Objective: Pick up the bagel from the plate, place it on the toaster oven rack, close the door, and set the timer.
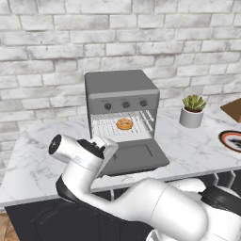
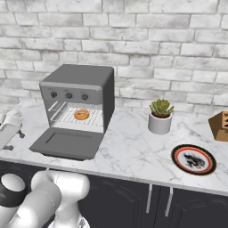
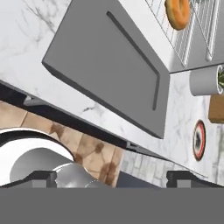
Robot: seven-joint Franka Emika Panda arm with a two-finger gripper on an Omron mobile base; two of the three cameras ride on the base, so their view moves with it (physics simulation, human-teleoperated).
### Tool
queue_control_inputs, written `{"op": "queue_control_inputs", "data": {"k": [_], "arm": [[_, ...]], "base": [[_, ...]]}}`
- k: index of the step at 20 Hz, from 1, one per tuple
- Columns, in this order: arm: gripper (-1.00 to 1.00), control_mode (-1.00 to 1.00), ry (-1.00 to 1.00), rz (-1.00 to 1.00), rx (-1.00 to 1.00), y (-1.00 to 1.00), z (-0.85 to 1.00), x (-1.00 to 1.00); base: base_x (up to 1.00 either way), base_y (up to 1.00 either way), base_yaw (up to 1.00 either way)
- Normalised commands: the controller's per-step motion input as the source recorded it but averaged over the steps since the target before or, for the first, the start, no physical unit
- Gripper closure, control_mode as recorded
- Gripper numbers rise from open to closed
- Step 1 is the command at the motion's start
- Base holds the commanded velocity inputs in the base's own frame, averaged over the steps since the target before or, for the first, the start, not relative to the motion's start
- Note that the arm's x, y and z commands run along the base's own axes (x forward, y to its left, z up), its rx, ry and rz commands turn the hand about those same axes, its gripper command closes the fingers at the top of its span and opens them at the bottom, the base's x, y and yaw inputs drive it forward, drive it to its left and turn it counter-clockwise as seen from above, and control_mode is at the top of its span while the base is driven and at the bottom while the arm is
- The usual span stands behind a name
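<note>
Resting on the toaster oven rack (image 1: 123, 126), inside the open oven, the bagel (image 1: 124, 124) lies flat near the middle of the wire grid, its centre hole showing. The door (image 1: 133, 159) is folded down flat onto the marble counter (image 1: 33, 155), window side up, reaching out toward the counter's front edge. Three knobs (image 1: 125, 104) sit in a row on the grey panel above the opening.

The plate (image 2: 193, 159) sits bare on the counter well to the right of the oven, past a small potted succulent (image 2: 160, 116) (a brown wooden block (image 2: 220, 125) stands further right again, near the wall).

The gripper (image 3: 111, 178) hangs in front of the counter at the door's left front corner, seen in the left base view just beside the door's edge. In the hand view its two finger tips (image 3: 40, 178) stand wide apart with nothing between them, so the hand is spread and holds nothing. Above them in that view lies the wooden floor (image 3: 92, 148), with the door's front edge above
</note>
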Motion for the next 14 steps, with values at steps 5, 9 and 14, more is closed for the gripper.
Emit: {"op": "queue_control_inputs", "data": {"k": [5, 9, 14], "arm": [[-1.0, -1.0, 0.0, 0.16, 0.0, -0.2, -0.24, 0.0], [-1.0, -1.0, 0.0, 0.08, -0.04, 0.0, -0.26, 0.01], [-1.0, -1.0, 0.0, 0.05, -0.07, 0.08, -0.12, 0.16]], "base": [[0.0, 0.0, 0.0], [0.0, 0.0, 0.0], [0.0, 0.0, 0.0]]}}
